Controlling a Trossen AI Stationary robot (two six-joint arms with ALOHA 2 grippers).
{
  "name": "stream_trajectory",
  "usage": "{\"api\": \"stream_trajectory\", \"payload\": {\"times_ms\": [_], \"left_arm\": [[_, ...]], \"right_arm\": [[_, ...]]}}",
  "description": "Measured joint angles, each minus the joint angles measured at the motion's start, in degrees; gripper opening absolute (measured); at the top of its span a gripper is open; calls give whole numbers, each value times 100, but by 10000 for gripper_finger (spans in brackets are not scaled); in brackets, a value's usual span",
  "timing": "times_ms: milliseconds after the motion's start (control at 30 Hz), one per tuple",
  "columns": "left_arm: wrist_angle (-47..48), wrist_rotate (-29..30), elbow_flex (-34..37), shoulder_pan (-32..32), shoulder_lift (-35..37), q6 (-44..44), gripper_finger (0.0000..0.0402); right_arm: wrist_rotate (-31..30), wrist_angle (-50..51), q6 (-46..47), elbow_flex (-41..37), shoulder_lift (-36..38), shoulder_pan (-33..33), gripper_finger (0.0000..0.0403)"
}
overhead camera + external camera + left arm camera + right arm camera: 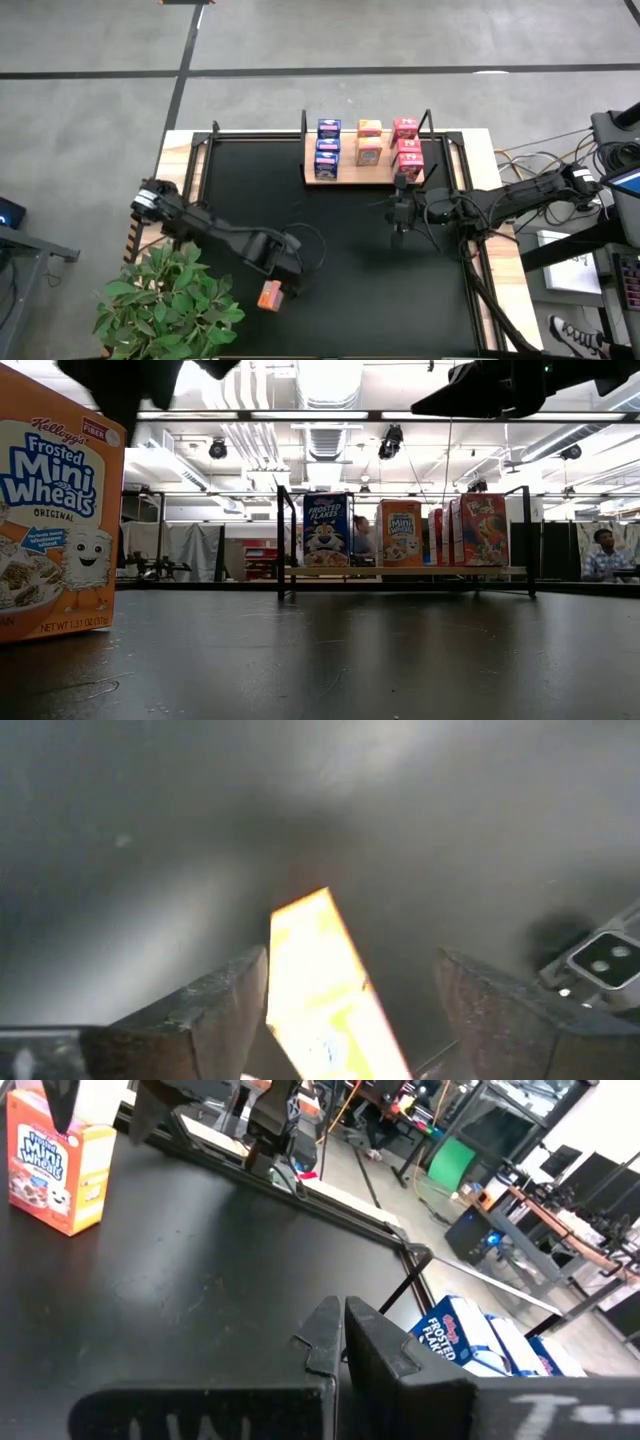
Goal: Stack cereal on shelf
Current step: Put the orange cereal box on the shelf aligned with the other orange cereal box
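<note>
From above, eight small printed cardboard cereal boxes [365,147] already sit on the light wooden shelf board with black posts [345,180]: three blue, two orange, three red. One orange Mini-Wheats box [270,295] is left, on the black mat directly under the left gripper [285,285]. At table level it stands upright and undented, well apart from the shelf. The left wrist camera shows the fingers spread, the box between them, ungrasped. The right gripper [340,1342], pinched together and empty, hangs just before the shelf.
</note>
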State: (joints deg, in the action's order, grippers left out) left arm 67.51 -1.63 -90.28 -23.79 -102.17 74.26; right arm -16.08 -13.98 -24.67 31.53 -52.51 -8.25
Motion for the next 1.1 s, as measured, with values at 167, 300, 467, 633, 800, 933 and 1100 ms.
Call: {"api": "stream_trajectory", "payload": {"times_ms": [167, 300, 467, 633, 800, 933, 1100], "left_arm": [[377, 5, 2, -188, -35, 621, 296], [401, 4, 2, -290, -24, 886, 299], [392, -140, 4, -466, -22, 1225, 299], [391, -124, 4, -667, -35, 1392, 299], [353, -70, 7, -693, -199, 1289, 287], [343, -110, 9, -693, -362, 1046, 274], [313, -132, 9, -691, -426, 832, 249]], "right_arm": [[0, 0, -93, 0, 0, 0, 9], [0, 13, -92, 0, 0, 0, 9], [0, 22, -90, 0, 0, 0, 9], [0, 20, -65, 0, 0, 0, 9], [0, 33, 9, 0, 0, 0, 9], [0, 46, 92, 0, 0, 0, 9], [0, 51, 169, 0, 0, 0, 9]]}}
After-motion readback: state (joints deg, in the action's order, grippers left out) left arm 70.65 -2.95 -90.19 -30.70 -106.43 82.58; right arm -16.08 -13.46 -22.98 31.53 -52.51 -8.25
